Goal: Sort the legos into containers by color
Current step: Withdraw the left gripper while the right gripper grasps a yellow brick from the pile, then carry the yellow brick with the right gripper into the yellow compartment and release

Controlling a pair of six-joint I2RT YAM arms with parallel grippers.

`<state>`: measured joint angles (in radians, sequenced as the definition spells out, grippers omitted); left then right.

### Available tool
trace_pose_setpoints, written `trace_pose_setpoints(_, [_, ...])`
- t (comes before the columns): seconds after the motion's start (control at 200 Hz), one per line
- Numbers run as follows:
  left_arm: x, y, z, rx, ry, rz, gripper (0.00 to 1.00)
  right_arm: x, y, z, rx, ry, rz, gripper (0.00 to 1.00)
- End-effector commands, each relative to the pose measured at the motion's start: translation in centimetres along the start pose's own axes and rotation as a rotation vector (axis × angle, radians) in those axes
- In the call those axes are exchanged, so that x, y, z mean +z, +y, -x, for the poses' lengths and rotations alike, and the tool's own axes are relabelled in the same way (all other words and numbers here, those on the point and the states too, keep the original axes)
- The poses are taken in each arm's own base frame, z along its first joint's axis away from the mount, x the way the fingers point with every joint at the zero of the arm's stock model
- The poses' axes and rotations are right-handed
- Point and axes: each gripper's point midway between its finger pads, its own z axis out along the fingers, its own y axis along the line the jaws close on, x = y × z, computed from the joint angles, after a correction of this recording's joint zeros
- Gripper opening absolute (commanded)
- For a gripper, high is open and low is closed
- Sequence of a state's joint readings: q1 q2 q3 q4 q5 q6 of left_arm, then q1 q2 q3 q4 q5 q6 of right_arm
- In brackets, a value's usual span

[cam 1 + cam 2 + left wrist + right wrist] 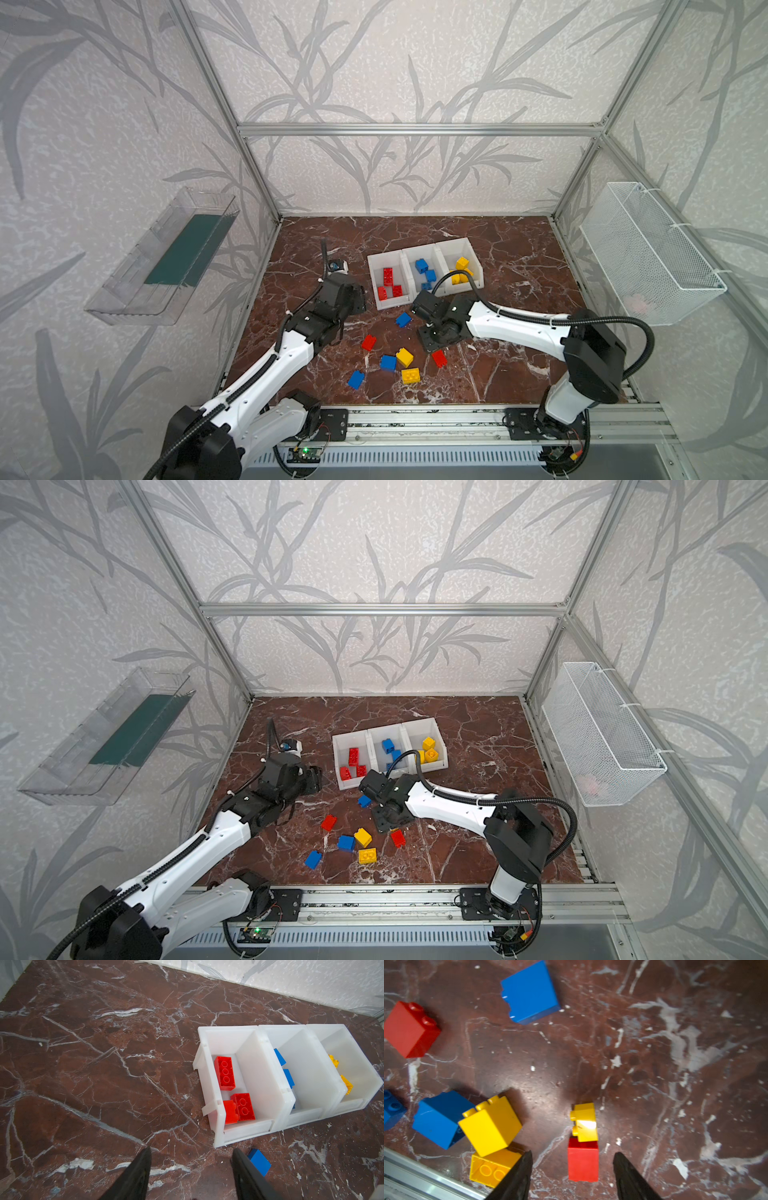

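**A:** Right pincer (573,1153): how does it stand?

**B:** Fingers apart, nothing clamped. The small red plastic brick (583,1159) lies on the brown veined marble tabletop (675,1064) between them, with a gap on either side. A small yellow plastic piece (584,1122) touches its far end, just beyond the tips. Whether the two are pressed together, I cannot tell.

**A:** And how to take it well?

**B:** As I judge it: lower straight down, keep the red brick centred, and close on its flat sides. If the yellow piece rides along, part them before anything drops into the white plastic bin holding red bricks (226,1028).

**A:** Room to work?

**B:** Outside one finger, a low yellow brick (492,1167) sits close, partly behind that finger, with a yellow cube brick (490,1126) against it, so a sideways drift would nudge both. Past that cluster runs the aluminium rail (415,1172) at the table edge. Outside the other finger there is only bare marble, so that is the safer side.

**A:** Left pincer (191,1148)?

**B:** Apart and empty, over bare marble. The red bin lies ahead of its tips and off to one side, and a blue plastic brick (259,1161) sits just outside one finger.
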<state>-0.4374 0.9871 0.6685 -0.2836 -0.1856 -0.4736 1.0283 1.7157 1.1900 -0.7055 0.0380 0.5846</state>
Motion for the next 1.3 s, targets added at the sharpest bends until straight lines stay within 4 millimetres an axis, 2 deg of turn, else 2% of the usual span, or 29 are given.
trace_pose_setpoints(0.0, [-0.5,1.4,-0.2,-0.027,-0.019,0.048,0.65,0.3,2.6,-0.6,-0.079,0.033,0.035,0.62])
trace_pose_setpoints(0.135, [-0.7,1.9,-0.6,-0.035,-0.021,0.055,0.65,0.7,4.9,-0.8,-0.146,0.048,0.079,0.62])
trace_pose_setpoints(0.28, [-0.7,2.1,-0.7,-0.046,-0.022,0.056,0.66,1.1,6.5,-1.2,-0.210,0.069,0.098,0.61])
trace_pose_setpoints(0.65, [-0.8,2.0,-0.5,-0.057,-0.023,0.051,0.66,3.2,6.1,-1.4,-0.219,0.105,0.042,0.54])
trace_pose_setpoints(0.935, [-0.8,2.0,-0.6,-0.073,-0.020,0.050,0.66,4.2,6.1,-1.1,-0.224,0.104,0.018,0.35])
trace_pose_setpoints(1.125, [-0.9,1.9,-0.5,-0.078,-0.020,0.048,0.66,3.1,4.8,-0.1,-0.224,0.078,-0.023,0.30])
trace_pose_setpoints(1.295, [-0.9,1.9,-0.7,-0.083,-0.013,0.047,0.66,-0.5,0.9,3.0,-0.186,-0.010,-0.074,0.29])
